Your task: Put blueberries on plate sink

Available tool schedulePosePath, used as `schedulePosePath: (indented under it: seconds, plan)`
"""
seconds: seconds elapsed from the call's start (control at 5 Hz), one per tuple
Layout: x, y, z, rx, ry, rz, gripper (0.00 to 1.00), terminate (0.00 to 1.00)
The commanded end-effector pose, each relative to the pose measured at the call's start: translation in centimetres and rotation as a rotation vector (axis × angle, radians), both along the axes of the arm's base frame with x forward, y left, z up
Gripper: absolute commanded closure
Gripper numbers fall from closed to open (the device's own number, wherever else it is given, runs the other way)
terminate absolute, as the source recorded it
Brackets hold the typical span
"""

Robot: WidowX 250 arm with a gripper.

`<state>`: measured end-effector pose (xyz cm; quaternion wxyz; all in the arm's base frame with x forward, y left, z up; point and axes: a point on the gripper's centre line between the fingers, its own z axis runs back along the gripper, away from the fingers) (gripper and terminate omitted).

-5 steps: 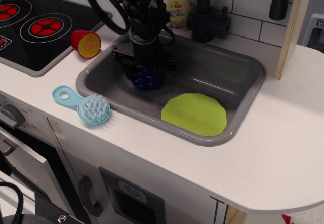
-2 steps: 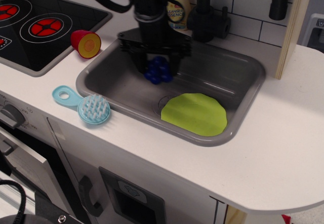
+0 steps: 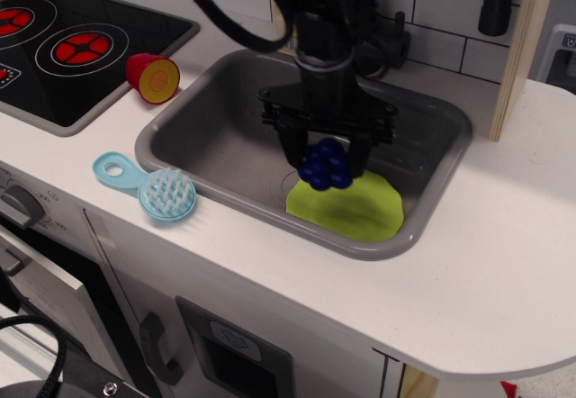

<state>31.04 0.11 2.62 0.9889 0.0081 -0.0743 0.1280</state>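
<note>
Observation.image view, looking down at toy kitchen counter from the front. Gripper (image 3: 326, 166) hangs inside the sink (image 3: 198, 137), pointing straight down, black arm rising up out of frame at top. Jaws closed partway on the blueberries (image 3: 326, 165), one finger each side of the cluster; berries fill the gap betw. them. Cluster is dark glossy blue, several small balls in one lump, held at the finger ends.

Blueberries sit over the upper-left part of the plate (image 3: 360, 211), in front of it from this angle. Can't tell if they touch the plate or hang just above it. Plate is lime green, flat, lying on the sink floor in the right front corner, close to the front wall and right wall. Gripper covers part of its upper edge.

Sink is grey, rounded corners, set in white counter (image 3: 486, 272). Left half of basin floor is bare grey.

On the counter left of the sink: light blue scrub brush (image 3: 160, 189) w/ bristles up, handle pointing up-left, lying just beside the sink's front-left corner. Further back, a red cup-like toy w/ yellow inside (image 3: 152, 77) on its side, betw. the sink and the stovetop (image 3: 81, 42). Stovetop is black w/ red rings, far left. Black faucet (image 3: 490, 2) behind the sink, partly hidden by the arm. Wooden post at right edge, behind the counter.
</note>
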Motion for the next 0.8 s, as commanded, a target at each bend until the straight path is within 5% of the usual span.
schedulePosePath:
  seconds: [0.0,0.2,0.6]
  plan:
    - [1.0,-0.3,0.1,0.027,-0.043,0.016,1.00,0.00]
    - [1.0,-0.4,0.0,0.021,-0.016,0.027,0.00,0.00]
    - [1.1,0.2,2.4,-0.018,-0.046,0.072,0.00,0.00]
